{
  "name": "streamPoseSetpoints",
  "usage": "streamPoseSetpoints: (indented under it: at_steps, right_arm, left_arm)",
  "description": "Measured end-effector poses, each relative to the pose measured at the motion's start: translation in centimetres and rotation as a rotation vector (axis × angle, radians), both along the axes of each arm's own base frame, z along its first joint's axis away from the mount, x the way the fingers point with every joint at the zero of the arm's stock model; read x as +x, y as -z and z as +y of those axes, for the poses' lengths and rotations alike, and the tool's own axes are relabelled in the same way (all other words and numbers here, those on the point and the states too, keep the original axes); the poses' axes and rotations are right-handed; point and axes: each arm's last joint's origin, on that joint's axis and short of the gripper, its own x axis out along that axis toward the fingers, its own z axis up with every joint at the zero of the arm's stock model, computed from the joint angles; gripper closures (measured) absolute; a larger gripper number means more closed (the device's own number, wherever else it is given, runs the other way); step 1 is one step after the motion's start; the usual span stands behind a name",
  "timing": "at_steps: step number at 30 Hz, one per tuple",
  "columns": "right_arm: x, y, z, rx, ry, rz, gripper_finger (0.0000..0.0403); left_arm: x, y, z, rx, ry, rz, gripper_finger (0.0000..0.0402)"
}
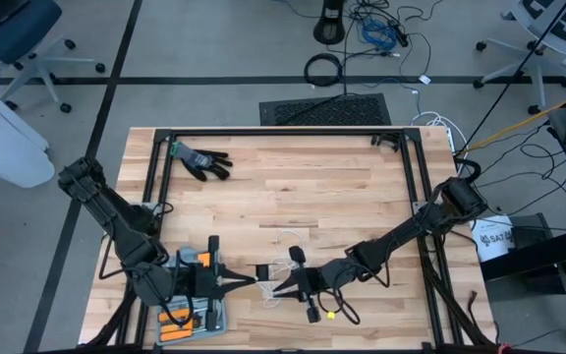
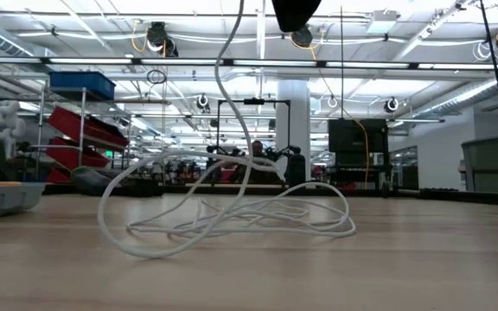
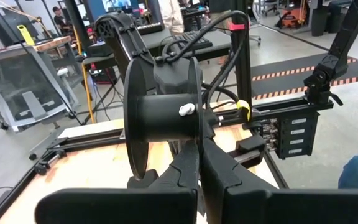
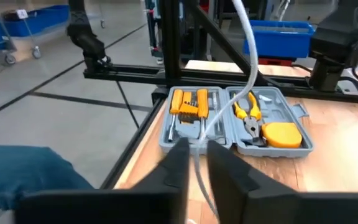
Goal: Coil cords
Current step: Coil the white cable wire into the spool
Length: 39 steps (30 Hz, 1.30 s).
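Pale wooden plank tabletop [image 1: 342,197] bearing a black glove [image 1: 200,160], an open grey tool case [image 1: 193,300], and loose loops of thin white cord [image 2: 232,212].

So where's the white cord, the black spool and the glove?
white cord [image 2: 232,220]: low view, on the loose loops lying on the table.
black spool [image 3: 163,118]: left wrist view, on its round core.
black glove [image 1: 202,160]: high view, on its palm.

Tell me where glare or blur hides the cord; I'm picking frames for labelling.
Low view: bright ceiling lights behind, yet the cord stays sharp on the table. Right wrist view: the cord and right gripper are soft, the toolbox clearer. High view: even light, cord faint.
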Motion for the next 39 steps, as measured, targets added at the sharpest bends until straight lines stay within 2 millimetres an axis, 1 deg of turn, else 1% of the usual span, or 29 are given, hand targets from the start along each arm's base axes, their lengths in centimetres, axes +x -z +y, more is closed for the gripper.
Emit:
streamPoseSetpoints:
  at_steps: [5,7,9,11,13,21,23,27,30,33,35,39]
  right_arm:
    - [0.0,0.0,-0.1,0.002,0.041,-0.001,0.0280]
    - [0.0,0.1,-0.1,-0.001,0.045,0.004,0.0261]
    - [0.0,0.0,-0.1,0.001,0.046,0.002,0.0255]
    - [0.0,0.1,-0.1,0.003,0.047,0.006,0.0261]
    - [0.1,0.2,-0.1,0.002,0.047,0.008,0.0277]
    - [0.2,0.7,-0.1,-0.010,0.045,0.023,0.0388]
    - [0.2,0.7,-0.1,-0.009,0.047,0.019,0.0397]
    - [-0.1,0.2,-0.2,-0.016,0.047,0.041,0.0399]
    - [-1.1,-0.4,-0.3,-0.031,0.047,0.117,0.0400]
    - [-2.7,-1.3,-0.1,-0.026,0.039,0.200,0.0401]
    - [-4.1,-2.5,0.3,-0.017,0.037,0.222,0.0402]
    - [-7.0,-5.1,1.2,-0.013,0.034,0.197,0.0402]
  left_arm:
    - [0.0,0.0,0.0,0.000,0.000,0.000,0.0397]
    - [0.0,0.0,0.0,0.000,0.000,0.000,0.0396]
    - [0.0,0.0,0.0,0.000,0.000,0.000,0.0396]
    - [0.0,0.0,0.0,0.000,0.000,0.000,0.0396]
    - [0.0,0.0,0.0,0.000,0.000,0.000,0.0396]
    - [0.0,0.0,0.0,0.000,0.000,-0.001,0.0395]
    - [0.0,0.0,0.0,0.000,0.000,-0.001,0.0395]
    - [-0.1,0.1,0.0,0.009,0.002,0.009,0.0395]
    - [-0.2,0.4,-0.1,0.033,0.009,0.032,0.0395]
    - [-0.6,0.8,-0.4,0.067,0.021,0.065,0.0395]
    - [-0.8,1.0,-0.5,0.083,0.030,0.080,0.0395]
    - [-1.0,1.4,-0.6,0.070,0.027,0.112,0.0395]
